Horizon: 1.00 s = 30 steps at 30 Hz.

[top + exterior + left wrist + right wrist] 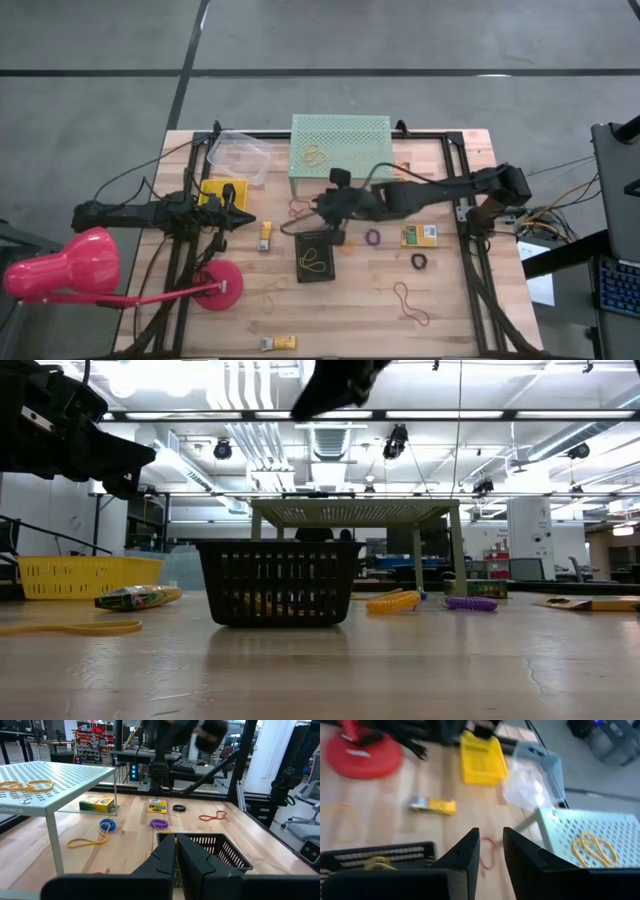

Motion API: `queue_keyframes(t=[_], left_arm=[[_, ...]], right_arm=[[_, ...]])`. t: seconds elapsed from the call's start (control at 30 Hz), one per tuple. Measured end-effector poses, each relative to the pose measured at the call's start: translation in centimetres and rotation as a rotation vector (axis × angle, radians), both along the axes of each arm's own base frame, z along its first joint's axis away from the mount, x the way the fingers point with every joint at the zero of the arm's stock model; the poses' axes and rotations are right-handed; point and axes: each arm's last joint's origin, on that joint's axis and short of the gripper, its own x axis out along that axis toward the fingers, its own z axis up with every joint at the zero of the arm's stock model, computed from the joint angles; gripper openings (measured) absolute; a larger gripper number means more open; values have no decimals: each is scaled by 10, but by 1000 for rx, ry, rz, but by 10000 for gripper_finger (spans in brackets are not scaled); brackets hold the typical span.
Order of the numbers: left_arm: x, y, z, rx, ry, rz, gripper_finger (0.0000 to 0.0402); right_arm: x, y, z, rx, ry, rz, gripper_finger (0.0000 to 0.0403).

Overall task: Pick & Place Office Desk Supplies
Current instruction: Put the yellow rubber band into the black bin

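Note:
A black mesh basket [315,255] stands mid-table with a yellow rubber band [315,262] in it. My right gripper [318,208] hangs open and empty above the table, between the basket's far rim and the mint-green stand [340,140]. A red band [487,857] lies below its fingers. My left gripper [245,218] is shut and empty, raised to the basket's left. Another yellow band [317,155] lies on the stand's top. Scattered on the wood are a purple ring [373,238], a black ring [419,261], a red band [410,302] and printed boxes [418,235] [266,235] [279,343].
The pink lamp [60,268] has its round base [218,285] on the table's left part. A yellow tray [222,193] and a clear container [240,155] sit at the far left. A yellow band [270,290] lies near the base. A blue ring [107,824] lies by the stand's leg.

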Motion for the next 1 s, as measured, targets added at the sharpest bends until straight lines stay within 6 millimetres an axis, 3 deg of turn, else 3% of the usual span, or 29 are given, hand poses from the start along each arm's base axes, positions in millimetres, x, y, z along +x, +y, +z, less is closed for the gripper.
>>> queue_keyframes(t=[0.2,0.43,0.77,0.9,1.0], left_arm=[[0,0,0,0,0,0,23],[0,0,0,0,0,0,23],[0,0,0,0,0,0,23],[0,0,0,0,0,0,23],[0,0,0,0,0,0,23]], right_arm=[[11,-32,-19,-37,64,-54,81],[9,-76,-18,-3,57,-120,94],[-8,-159,-15,38,69,-21,109],[-17,-182,-15,16,77,-42,109],[-19,-190,-17,31,72,47,109]])
